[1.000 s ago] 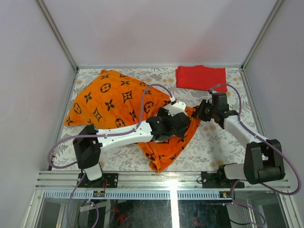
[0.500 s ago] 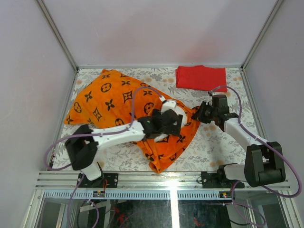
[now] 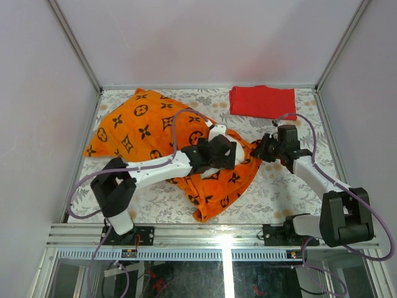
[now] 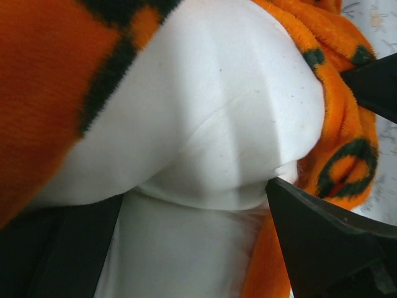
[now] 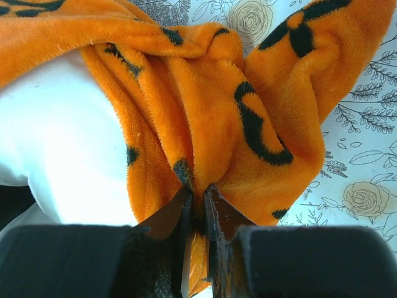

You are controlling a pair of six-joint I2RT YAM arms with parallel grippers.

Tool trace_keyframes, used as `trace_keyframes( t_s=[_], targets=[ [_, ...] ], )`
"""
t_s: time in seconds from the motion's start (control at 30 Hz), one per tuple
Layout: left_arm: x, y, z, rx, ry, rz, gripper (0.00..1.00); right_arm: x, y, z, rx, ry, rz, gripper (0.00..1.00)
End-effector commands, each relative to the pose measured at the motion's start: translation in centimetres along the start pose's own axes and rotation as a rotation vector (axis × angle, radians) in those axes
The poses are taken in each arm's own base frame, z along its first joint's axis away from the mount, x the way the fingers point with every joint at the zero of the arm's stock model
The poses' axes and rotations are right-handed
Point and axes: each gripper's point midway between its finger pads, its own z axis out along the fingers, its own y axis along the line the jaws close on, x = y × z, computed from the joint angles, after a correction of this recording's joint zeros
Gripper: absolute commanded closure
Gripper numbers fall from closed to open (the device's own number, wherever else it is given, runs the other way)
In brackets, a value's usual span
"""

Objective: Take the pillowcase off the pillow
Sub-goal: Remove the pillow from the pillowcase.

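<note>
Pillowcase (image 3: 139, 127) sprawls from the table's (image 3: 282, 189) centre toward 10 o'clock, with its hem at the 3 o'clock end pinched in your right claw (image 5: 198, 192). Your left claw (image 4: 193, 194) gapes wide against the bare pillow (image 4: 217, 112). Close it on white only, then draw the two apart.

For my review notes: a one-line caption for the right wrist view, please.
Right gripper pinches a fold of the orange pillowcase, white pillow exposed beside it, floral table covering behind.
</note>
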Motion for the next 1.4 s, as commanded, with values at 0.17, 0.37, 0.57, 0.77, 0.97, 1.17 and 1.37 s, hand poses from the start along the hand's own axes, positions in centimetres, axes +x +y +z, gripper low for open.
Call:
trace_keyframes(
  t_s=[0.17,0.37,0.57,0.77,0.97,1.17,1.37],
  targets=[
    [6.6,9.4,3.1,-0.598,0.107,0.310,0.06,2.0,-0.9,-0.7,0.030,0.063,0.008,0.85],
    [7.9,9.1,4.1,-0.546,0.166,0.360,1.00,1.6,-0.7,-1.6,0.044,0.046,-0.006,0.81],
    [3.3,3.4,0.7,-0.162,0.094,0.206,1.00,-0.4,2.6,-5.0,-0.066,-0.061,-0.059,0.06],
    [-2.3,1.7,-3.9,0.011,-0.022,0.067,1.00,-3.8,9.4,-13.0,-0.282,-0.304,-0.168,0.00],
    [-5.8,1.2,-3.9,-0.027,-0.070,0.000,1.00,-2.1,14.8,-17.8,-0.465,-0.362,-0.237,0.00],
    [-10.0,-1.1,-3.7,0.021,-0.136,-0.086,1.00,2.3,16.8,-14.9,-0.458,-0.255,-0.265,0.00],
    [-16.4,0.7,-4.0,-0.019,-0.191,-0.161,1.00,6.0,20.3,-12.7,-0.354,-0.227,-0.436,0.01]
  ],
)
